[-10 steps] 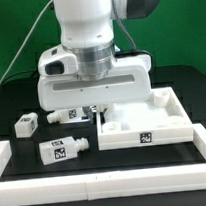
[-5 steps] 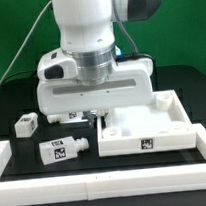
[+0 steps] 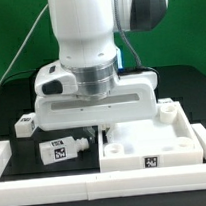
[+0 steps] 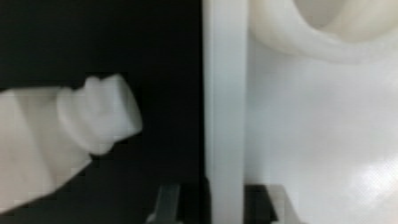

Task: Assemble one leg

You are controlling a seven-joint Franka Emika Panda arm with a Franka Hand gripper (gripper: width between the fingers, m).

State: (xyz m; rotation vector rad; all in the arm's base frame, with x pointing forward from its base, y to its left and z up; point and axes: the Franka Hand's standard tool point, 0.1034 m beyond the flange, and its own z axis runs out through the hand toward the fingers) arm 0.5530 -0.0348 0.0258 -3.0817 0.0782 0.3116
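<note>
My gripper (image 3: 101,124) stands over the near-left corner of the wide white tray-like panel (image 3: 159,145); the hand hides most of the fingers in the exterior view. In the wrist view the gripper (image 4: 221,206) has one dark finger on each side of the panel's thin upright rim (image 4: 222,90), shut on it. One leg (image 3: 63,149), a stubby white peg with a black-and-white tag, lies on the black table left of the panel. It shows blurred in the wrist view (image 4: 71,135), beside the rim and apart from it. A second leg (image 3: 25,124) lies farther left.
A raised white border (image 3: 87,183) runs along the table's front and the exterior view's left side (image 3: 1,151). The arm's wide white hand (image 3: 91,97) hides the table behind it. A green backdrop stands at the back.
The hand has come forward and lower toward the camera, and the panel has slid forward with it, close to the front border. The two visible legs have stayed put.
</note>
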